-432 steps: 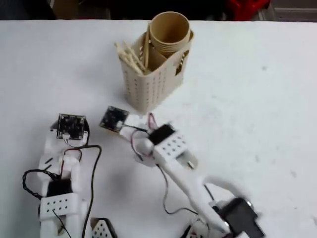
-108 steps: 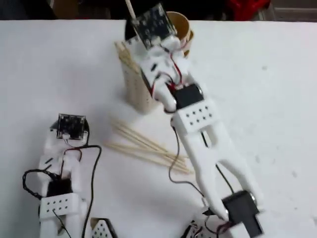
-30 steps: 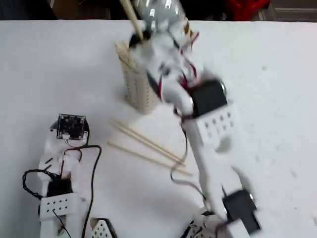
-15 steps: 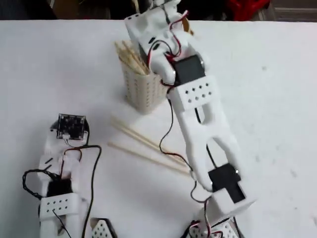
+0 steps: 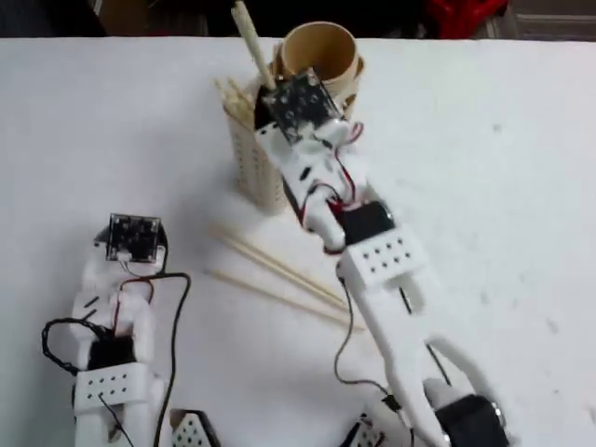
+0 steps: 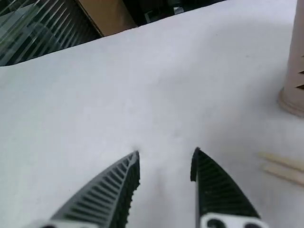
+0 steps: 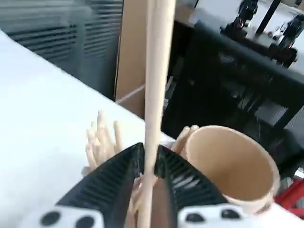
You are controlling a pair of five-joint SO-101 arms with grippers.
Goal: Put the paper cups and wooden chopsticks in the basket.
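The chopstick clamped in the right hand runs off its wrist view, tip visible from above; left hand released.

Seemingly a robotics lab: a white worktable, window blinds, a cardboard box, dark benches carrying equipment.

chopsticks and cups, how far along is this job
Done so far: the paper cups sit stacked in the basket, with a bundle of chopsticks beside them. In hand: the right gripper is shut on one chopstick, held over the basket. Left: at least two loose chopsticks lie on the table between the arms; the left gripper is open and holds nothing.
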